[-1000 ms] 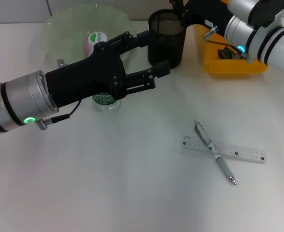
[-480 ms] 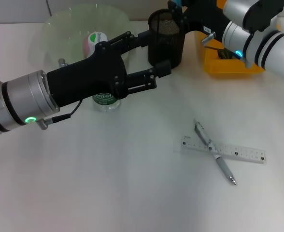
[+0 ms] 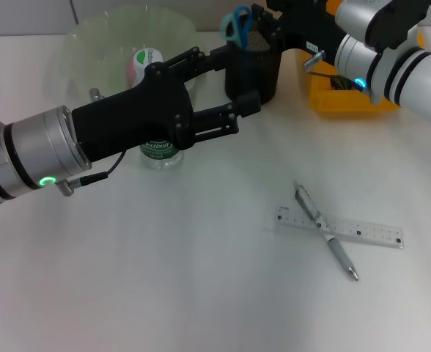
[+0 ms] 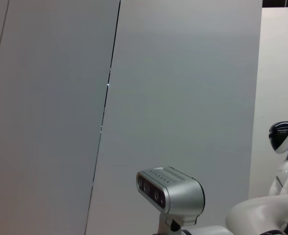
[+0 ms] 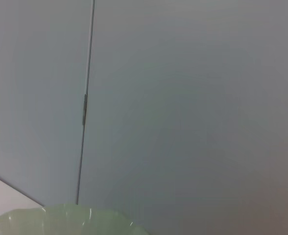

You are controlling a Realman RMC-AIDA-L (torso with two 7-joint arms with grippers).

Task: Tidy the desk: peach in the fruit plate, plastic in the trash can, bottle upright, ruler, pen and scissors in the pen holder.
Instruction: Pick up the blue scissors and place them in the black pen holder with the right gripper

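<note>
Right now the right gripper [image 3: 263, 26] is hanging over the pen holder [image 3: 253, 70] with the scissors [image 3: 237, 24] at its tip, their blue handles showing just above the rim. Whether its fingers are clamped on them or already loose, I cannot tell. To do this step well, the blades should be going straight down inside the mesh wall, and release should be waiting until the points are resting on the bottom, so the holder is not tipping.

Meanwhile the left gripper [image 3: 230, 84] is reaching across in front of the bottle [image 3: 157, 152] with its fingers spread apart, one beside the holder, gripping nothing. That closeness is calling for a careful exit by the right arm.

The pen [image 3: 325, 231] and ruler [image 3: 340, 226] are lying crossed on the desk [image 3: 164, 279], well apart from the holder. The peach [image 3: 142, 62] is sitting in the plate [image 3: 91, 44]; the trash can [image 3: 351, 99] is standing behind.
</note>
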